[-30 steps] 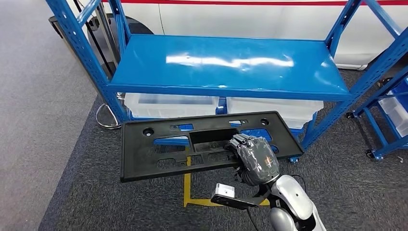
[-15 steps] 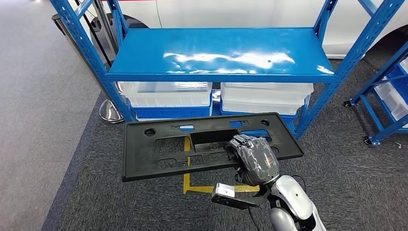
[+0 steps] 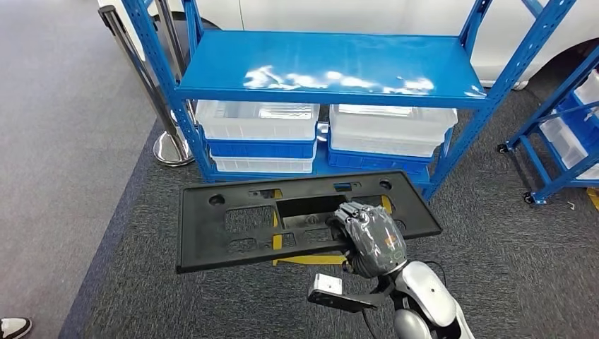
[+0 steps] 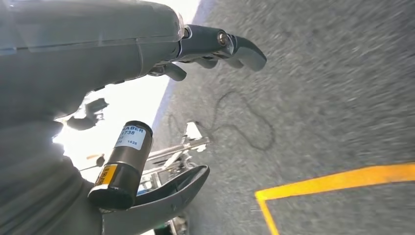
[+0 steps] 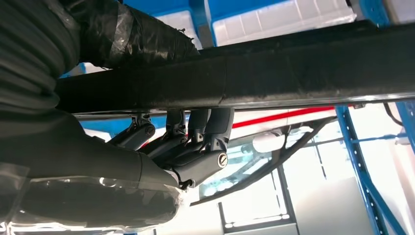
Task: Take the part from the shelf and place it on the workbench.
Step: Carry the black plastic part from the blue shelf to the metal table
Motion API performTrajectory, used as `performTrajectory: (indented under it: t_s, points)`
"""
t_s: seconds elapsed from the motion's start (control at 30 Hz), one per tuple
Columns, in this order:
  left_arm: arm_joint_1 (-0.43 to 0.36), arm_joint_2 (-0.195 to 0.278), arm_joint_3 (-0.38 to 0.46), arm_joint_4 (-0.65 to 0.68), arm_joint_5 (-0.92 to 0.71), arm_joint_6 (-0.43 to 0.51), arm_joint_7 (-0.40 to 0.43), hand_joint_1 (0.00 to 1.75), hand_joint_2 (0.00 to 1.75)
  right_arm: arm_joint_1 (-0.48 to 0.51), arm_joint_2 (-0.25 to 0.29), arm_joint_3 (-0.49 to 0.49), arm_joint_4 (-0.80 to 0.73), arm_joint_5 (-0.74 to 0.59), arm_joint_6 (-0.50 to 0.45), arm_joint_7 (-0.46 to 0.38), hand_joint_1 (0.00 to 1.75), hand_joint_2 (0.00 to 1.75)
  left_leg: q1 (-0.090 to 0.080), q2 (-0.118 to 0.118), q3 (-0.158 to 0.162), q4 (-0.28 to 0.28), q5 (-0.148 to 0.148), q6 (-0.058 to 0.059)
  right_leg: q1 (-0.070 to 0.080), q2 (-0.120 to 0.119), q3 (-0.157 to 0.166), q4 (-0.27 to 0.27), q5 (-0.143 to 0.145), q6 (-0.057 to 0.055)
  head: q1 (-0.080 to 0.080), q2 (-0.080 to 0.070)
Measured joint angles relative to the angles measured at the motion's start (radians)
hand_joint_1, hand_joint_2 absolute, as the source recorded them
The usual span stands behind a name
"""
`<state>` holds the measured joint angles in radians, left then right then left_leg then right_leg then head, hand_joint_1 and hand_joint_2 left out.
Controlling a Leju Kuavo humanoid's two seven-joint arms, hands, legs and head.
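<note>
We saw the right robot hand (image 3: 371,237) clamped on the black part (image 3: 297,216) at lower centre, held flat for carrying (shelf (image 3: 332,67) above); left robot hand (image 4: 147,54) hung loose, fingers apart.

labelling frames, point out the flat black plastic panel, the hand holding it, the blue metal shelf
flat black plastic panel (image 3: 212,236), head view, left half
right hand (image 3: 373,239), head view, back of hand
blue metal shelf (image 3: 332,70), head view, top deck

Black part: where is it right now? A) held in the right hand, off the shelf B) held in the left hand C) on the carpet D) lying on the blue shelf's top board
A: the right hand grips the black part in front of the shelf, above the carpet.
</note>
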<state>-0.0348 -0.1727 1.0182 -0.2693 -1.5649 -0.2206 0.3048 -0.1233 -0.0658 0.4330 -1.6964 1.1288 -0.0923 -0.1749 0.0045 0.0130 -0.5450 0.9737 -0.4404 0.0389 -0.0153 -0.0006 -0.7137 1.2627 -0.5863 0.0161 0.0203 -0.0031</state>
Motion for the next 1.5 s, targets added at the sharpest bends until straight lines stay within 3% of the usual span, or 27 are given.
performTrajectory:
  t_s: [0.03, 0.07, 0.1, 0.13, 0.2, 0.27, 0.33, 0.37, 0.47, 0.5, 0.53, 0.6, 0.63, 0.7, 0.77, 0.83, 0.87, 0.9, 1.0, 1.07, 1.1, 1.17, 1.23, 1.33, 1.37, 1.43, 1.5]
  points:
    - [0.000, 0.000, 0.000, 0.000, 0.000, 0.000, 0.000, 0.00, 1.75, 0.001, 0.000, 0.000, 0.000, 0.000, 0.000, 0.000, 1.75, 1.75, 0.000, 0.001, -0.024, 0.007, 0.013, -0.002, -0.003, 0.000, 0.005, 0.039, 0.007, 0.004, 0.000, 0.000]
    - [0.000, 0.000, 0.000, 0.000, 0.000, -0.001, 0.000, 0.00, 1.75, 0.002, 0.000, 0.000, 0.001, 0.000, 0.000, 0.000, 1.75, 1.75, 0.002, 0.001, -0.048, 0.016, 0.025, -0.006, -0.006, 0.000, 0.024, 0.049, 0.036, 0.007, 0.000, 0.000]
    - [0.000, -0.001, 0.000, 0.000, 0.000, -0.002, 0.000, 0.00, 1.75, 0.003, 0.000, 0.000, 0.001, 0.000, 0.000, 0.000, 1.75, 1.75, 0.003, 0.001, -0.073, 0.027, 0.035, -0.010, -0.009, 0.000, 0.058, 0.027, 0.069, 0.010, 0.000, 0.000]
    - [-0.001, -0.001, 0.000, 0.000, 0.000, -0.002, 0.000, 0.00, 1.75, 0.002, 0.000, 0.000, 0.001, 0.000, 0.000, 0.001, 1.75, 1.75, 0.005, 0.002, -0.095, 0.040, 0.044, -0.015, -0.011, 0.000, 0.105, -0.028, 0.081, 0.012, 0.000, 0.000]
    - [0.000, -0.002, 0.000, 0.000, 0.000, -0.001, 0.000, 0.00, 1.75, 0.002, 0.000, 0.000, 0.001, 0.000, 0.000, 0.001, 1.75, 1.75, 0.004, 0.000, -0.123, 0.058, 0.059, -0.027, -0.008, 0.001, 0.198, -0.162, 0.049, 0.007, 0.000, 0.000]
    - [0.001, -0.002, 0.000, 0.000, 0.000, -0.001, 0.000, 0.00, 1.75, 0.002, 0.000, 0.000, 0.000, -0.001, 0.000, 0.001, 1.75, 1.75, 0.003, -0.002, -0.129, 0.059, 0.079, -0.040, -0.001, 0.004, 0.229, -0.225, 0.022, -0.009, -0.001, 0.000]
    - [0.005, -0.002, 0.000, 0.001, -0.001, 0.000, 0.001, 0.00, 1.75, 0.002, 0.000, 0.001, 0.001, -0.003, 0.001, 0.001, 1.75, 1.75, 0.007, -0.004, -0.136, 0.055, 0.090, -0.053, 0.000, 0.002, 0.212, -0.226, 0.041, -0.029, 0.000, 0.000]
    - [0.006, -0.001, 0.000, 0.001, -0.002, -0.001, 0.001, 0.00, 1.75, 0.002, 0.000, 0.001, 0.001, -0.004, 0.002, 0.002, 1.75, 1.75, 0.010, -0.005, -0.145, 0.068, 0.066, -0.058, -0.001, -0.001, 0.199, -0.227, 0.055, -0.038, -0.001, 0.000]
    - [0.008, -0.001, 0.000, 0.001, -0.004, -0.002, 0.005, 0.00, 1.75, 0.002, 0.000, 0.003, 0.002, -0.010, 0.006, 0.005, 1.75, 1.75, 0.013, -0.007, -0.185, 0.210, -0.098, -0.069, -0.002, -0.005, 0.144, -0.228, 0.103, -0.056, -0.004, 0.000]
    - [0.008, -0.001, 0.000, 0.001, -0.004, -0.003, 0.006, 0.00, 1.75, 0.002, 0.000, 0.003, 0.002, -0.014, 0.008, 0.006, 1.75, 1.75, 0.013, -0.007, -0.190, 0.273, -0.133, -0.071, -0.001, -0.005, 0.124, -0.226, 0.119, -0.056, -0.005, 0.000]
    - [0.008, -0.001, 0.000, 0.001, -0.004, -0.003, 0.006, 0.00, 1.75, 0.003, -0.002, 0.003, 0.002, -0.020, 0.010, 0.007, 1.75, 1.75, 0.013, -0.007, -0.185, 0.320, -0.139, -0.072, 0.001, -0.005, 0.103, -0.224, 0.134, -0.055, -0.005, 0.000]
    - [0.006, -0.001, -0.003, 0.001, -0.005, -0.003, 0.005, 0.00, 1.75, 0.004, -0.011, 0.001, 0.000, -0.043, 0.014, 0.004, 1.75, 1.75, 0.013, -0.007, -0.135, 0.330, -0.089, -0.068, 0.002, -0.005, 0.063, -0.218, 0.161, -0.051, -0.005, 0.000]
    - [0.004, -0.001, -0.005, 0.001, -0.003, -0.003, 0.000, 0.00, 1.75, 0.006, -0.022, -0.003, -0.003, -0.060, 0.015, -0.002, 1.75, 1.75, 0.013, -0.008, -0.083, 0.284, -0.067, -0.063, 0.003, -0.005, 0.045, -0.215, 0.173, -0.047, -0.005, 0.000]
    - [0.002, -0.001, -0.008, 0.001, 0.002, 0.000, -0.016, 0.00, 1.75, 0.014, -0.053, -0.022, -0.014, -0.101, 0.016, -0.021, 1.75, 1.75, 0.007, -0.011, 0.046, 0.130, -0.087, -0.049, 0.004, -0.006, 0.024, -0.210, 0.192, -0.037, -0.005, 0.000]
    - [0.001, -0.001, -0.008, 0.001, 0.005, 0.005, -0.029, 0.00, 1.75, 0.023, -0.086, -0.053, -0.025, -0.140, 0.022, -0.041, 1.75, 1.75, 0.000, -0.012, 0.112, 0.026, -0.126, -0.035, 0.004, -0.009, 0.021, -0.215, 0.213, -0.024, -0.004, 0.000]
    - [0.001, -0.002, -0.008, 0.001, 0.004, 0.008, -0.032, 0.00, 1.75, 0.029, -0.112, -0.082, -0.030, -0.175, 0.035, -0.059, 1.75, 1.75, -0.001, -0.006, 0.107, 0.009, -0.113, -0.020, 0.002, -0.008, 0.023, -0.226, 0.232, -0.010, -0.004, 0.000]
    - [0.001, -0.003, -0.008, 0.001, 0.004, 0.009, -0.032, 0.00, 1.75, 0.033, -0.124, -0.094, -0.032, -0.189, 0.041, -0.066, 1.75, 1.75, 0.001, -0.001, 0.101, 0.006, -0.102, -0.012, 0.001, -0.005, 0.017, -0.218, 0.222, -0.004, -0.004, 0.000]
    - [0.002, -0.004, -0.008, 0.001, 0.003, 0.011, -0.033, 0.00, 1.75, 0.037, -0.134, -0.104, -0.035, -0.201, 0.047, -0.073, 1.75, 1.75, 0.003, 0.006, 0.092, 0.003, -0.089, -0.005, 0.001, -0.003, 0.004, -0.191, 0.196, 0.000, -0.003, 0.000]
    - [0.006, -0.003, -0.008, 0.002, 0.001, 0.018, -0.035, 0.00, 1.75, 0.050, -0.161, -0.132, -0.043, -0.222, 0.062, -0.084, 1.75, 1.75, 0.002, 0.024, 0.057, 0.006, -0.061, 0.006, -0.001, 0.000, -0.046, -0.023, 0.067, 0.008, -0.002, 0.000]
    - [0.007, -0.003, -0.008, 0.002, 0.000, 0.019, -0.037, 0.00, 1.75, 0.057, -0.175, -0.152, -0.045, -0.226, 0.067, -0.087, 1.75, 1.75, 0.000, 0.037, 0.035, 0.013, -0.049, 0.006, -0.002, -0.001, -0.030, 0.021, 0.040, 0.011, -0.002, 0.000]
    - [0.007, -0.004, -0.008, 0.002, 0.000, 0.019, -0.037, 0.00, 1.75, 0.059, -0.180, -0.158, -0.045, -0.227, 0.068, -0.087, 1.75, 1.75, 0.000, 0.044, 0.025, 0.019, -0.045, 0.004, -0.002, -0.005, 0.005, -0.011, 0.052, 0.011, -0.002, 0.000]
    - [0.007, -0.005, -0.008, 0.002, 0.000, 0.019, -0.038, 0.00, 1.75, 0.060, -0.185, -0.165, -0.048, -0.227, 0.068, -0.088, 1.75, 1.75, -0.001, 0.060, 0.009, 0.034, -0.043, -0.001, 0.001, -0.032, 0.097, -0.131, 0.083, 0.007, -0.001, 0.000]
    - [0.007, -0.005, -0.008, 0.002, 0.001, 0.019, -0.039, 0.00, 1.75, 0.061, -0.188, -0.169, -0.054, -0.227, 0.068, -0.089, 1.75, 1.75, -0.007, 0.075, -0.001, 0.048, -0.044, -0.009, 0.007, -0.055, 0.143, -0.209, 0.093, -0.005, -0.002, 0.000]
    - [0.003, -0.005, -0.008, 0.002, 0.001, 0.019, -0.041, 0.00, 1.75, 0.066, -0.191, -0.177, -0.058, -0.227, 0.068, -0.090, 1.75, 1.75, -0.009, 0.090, -0.005, 0.054, -0.045, -0.023, 0.009, -0.036, 0.136, -0.218, 0.099, -0.025, -0.003, 0.000]
    - [0.002, -0.005, -0.007, 0.002, 0.001, 0.019, -0.041, 0.00, 1.75, 0.068, -0.191, -0.179, -0.059, -0.227, 0.068, -0.090, 1.75, 1.75, -0.007, 0.079, -0.008, 0.063, -0.054, -0.030, 0.006, -0.028, 0.133, -0.220, 0.103, -0.032, -0.003, 0.000]
    - [0.003, -0.005, -0.007, 0.002, 0.000, 0.019, -0.041, 0.00, 1.75, 0.071, -0.192, -0.180, -0.062, -0.225, 0.068, -0.090, 1.75, 1.75, -0.003, 0.034, -0.036, 0.133, -0.107, -0.041, 0.002, -0.013, 0.126, -0.224, 0.113, -0.045, -0.003, 0.000]
    - [0.006, -0.005, -0.007, 0.002, -0.001, 0.019, -0.041, 0.00, 1.75, 0.074, -0.192, -0.181, -0.064, -0.223, 0.068, -0.091, 1.75, 1.75, 0.000, 0.003, -0.087, 0.261, -0.178, -0.046, 0.002, 0.006, 0.115, -0.224, 0.121, -0.050, -0.003, 0.000]
